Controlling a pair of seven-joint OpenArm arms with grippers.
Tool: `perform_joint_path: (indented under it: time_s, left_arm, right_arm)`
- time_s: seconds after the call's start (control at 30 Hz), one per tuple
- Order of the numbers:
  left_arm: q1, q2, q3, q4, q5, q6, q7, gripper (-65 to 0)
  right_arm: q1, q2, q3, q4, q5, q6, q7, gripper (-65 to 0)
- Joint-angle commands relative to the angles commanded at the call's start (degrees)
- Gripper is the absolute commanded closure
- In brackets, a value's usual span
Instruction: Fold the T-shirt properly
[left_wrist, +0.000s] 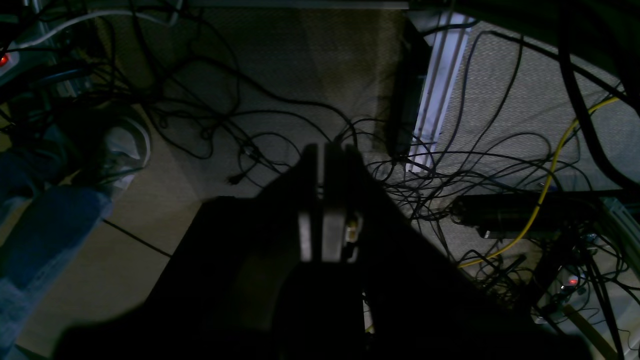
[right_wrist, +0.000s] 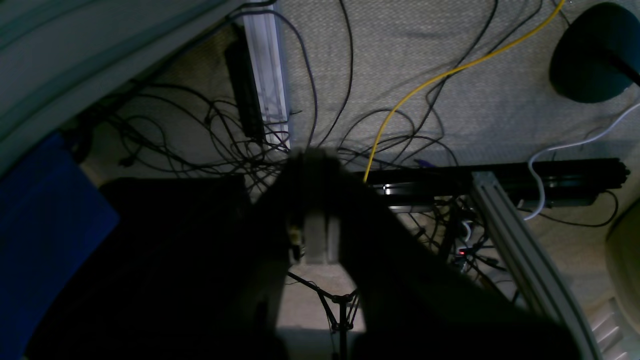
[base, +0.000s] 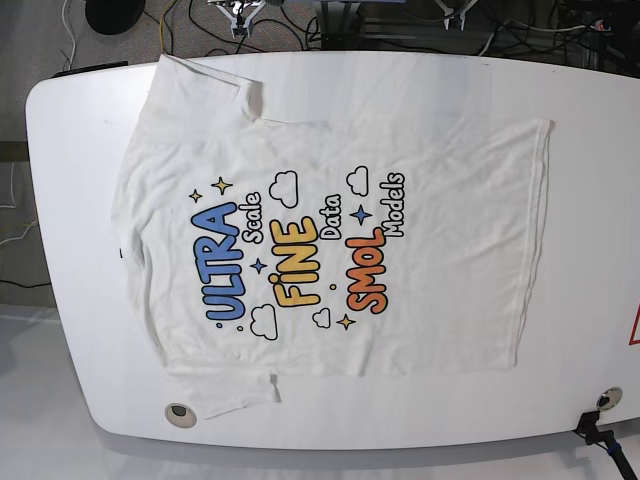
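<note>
**Base view: T-shirt lying flat, print up, both arms parked off the bench**

Base view is showing the T-shirt (base: 330, 240) lying spread out on the white bench (base: 600, 200), printed side facing up, neck toward the view's left, hem toward the right. One sleeve is reaching the far edge at upper left and looking slightly folded over; the other is sitting near the front edge beside a round insert (base: 178, 413) in the benchtop. Fabric is lying mostly smooth, light wrinkles only.

Both arms are hanging beyond the far edge, barely showing at the top of the base view. Left end effector (left_wrist: 325, 200) is pointing down at the floor and tangled cables (left_wrist: 450, 170), pads pressed together, gripping nothing. Right end effector (right_wrist: 317, 210) is doing the same over the floor, pads together, empty.

Handling judgement: thin cotton, so light, limp and draping, not fragile, likely sagging and bunching if lifted at one point. Best hold is probably pinching a single layer at two edge points together, e.g. shoulder or sleeve seam plus hem corner on the same side, then dragging over. Cloth may be sliding on the smooth bench.
</note>
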Motion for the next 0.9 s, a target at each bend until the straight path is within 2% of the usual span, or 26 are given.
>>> perform_joint_path:
  time_s: [0.27, 0.3, 0.37, 0.9]
  left_arm:
    - [0.5, -1.0, 0.2, 0.6, -0.3, -0.1, -0.6, -0.9]
    - [0.2, -0.8, 0.0, -0.2, -0.4, -0.2, -1.1, 0.0]
    - [0.0, -0.8, 0.0, -0.5, -0.4, -0.2, -1.0, 0.0]
    - [1.4, -1.0, 0.0, -0.1, -0.2, -0.1, -1.3, 0.0]
  right_arm:
    - [-0.4, 0.1, 0.2, -0.2, 0.0, -0.13, 0.1, 0.0]
    - [0.1, 0.0, 0.1, 0.1, 0.1, 0.61, -0.1, 0.0]
    - [0.1, -0.1, 0.1, 0.4, 0.0, 0.67, 0.0, 0.0]
    - [-0.6, 0.0, 0.3, 0.8, 0.0, 0.55, -0.2, 0.0]
